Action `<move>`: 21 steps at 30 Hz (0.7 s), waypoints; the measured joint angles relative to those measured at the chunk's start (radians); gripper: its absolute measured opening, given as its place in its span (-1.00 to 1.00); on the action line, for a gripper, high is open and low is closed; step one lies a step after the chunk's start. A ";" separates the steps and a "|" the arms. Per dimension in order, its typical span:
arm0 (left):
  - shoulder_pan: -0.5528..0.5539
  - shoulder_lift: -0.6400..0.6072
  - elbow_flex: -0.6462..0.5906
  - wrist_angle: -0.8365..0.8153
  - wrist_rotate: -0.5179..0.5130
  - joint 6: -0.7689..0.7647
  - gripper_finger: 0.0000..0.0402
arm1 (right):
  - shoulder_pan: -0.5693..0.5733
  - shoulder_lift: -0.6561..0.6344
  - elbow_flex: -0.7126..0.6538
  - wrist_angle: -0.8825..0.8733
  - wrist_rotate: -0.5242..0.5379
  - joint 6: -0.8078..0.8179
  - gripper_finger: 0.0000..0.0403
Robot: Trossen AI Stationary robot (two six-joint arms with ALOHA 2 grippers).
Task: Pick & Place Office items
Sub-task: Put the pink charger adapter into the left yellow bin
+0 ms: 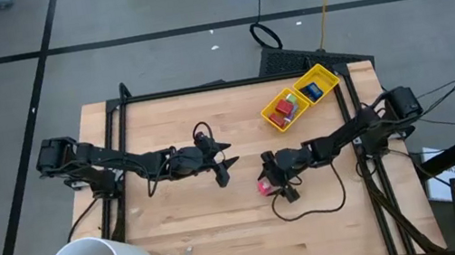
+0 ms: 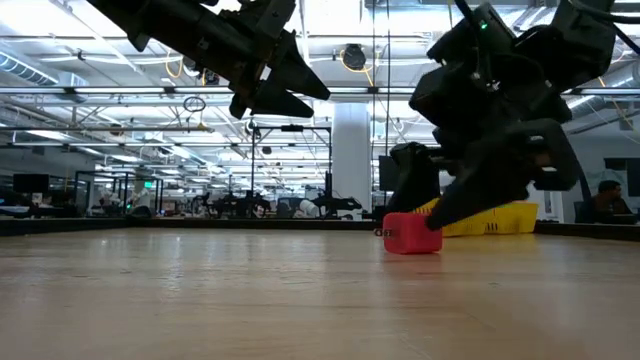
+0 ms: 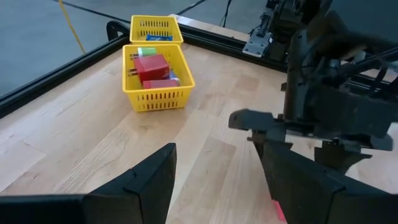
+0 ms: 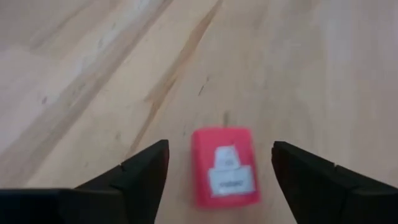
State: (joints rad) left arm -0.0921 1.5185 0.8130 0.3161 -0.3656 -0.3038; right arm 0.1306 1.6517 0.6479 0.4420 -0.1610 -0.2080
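Right gripper point(image 4: 217, 163): low at table centre, fingers spread wide around pink-red block point(image 4: 224, 166), not gripping
Left gripper point(image 1: 224, 171): raised near centre, fingers apart, empty
Yellow bin point(image 1: 323, 73): holds red, blue, green items

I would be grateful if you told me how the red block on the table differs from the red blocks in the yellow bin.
The lone red block lies on the bare wooden table, while the other red blocks sit inside the yellow bin. The lone block lies between the open fingers of the right gripper; the binned ones have no gripper near them. The left gripper hangs open above the table. All are red.
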 joint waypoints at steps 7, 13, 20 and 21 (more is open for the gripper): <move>0.000 0.000 0.000 0.000 0.000 0.000 0.20 | -0.014 0.033 -0.001 -0.006 -0.078 -0.021 0.24; 0.000 0.000 0.000 0.001 0.000 0.001 0.20 | -0.021 0.032 -0.001 0.003 -0.077 -0.021 0.00; 0.000 0.000 0.000 0.001 0.000 0.001 0.20 | -0.051 0.031 0.000 -0.023 -0.078 -0.041 -0.28; 0.000 0.000 0.000 0.001 0.001 0.001 0.20 | -0.056 0.031 0.000 -0.023 -0.078 -0.041 -0.29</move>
State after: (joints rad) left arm -0.0920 1.5185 0.8131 0.3172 -0.3651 -0.3027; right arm 0.0742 1.6829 0.6476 0.4190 -0.2390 -0.2485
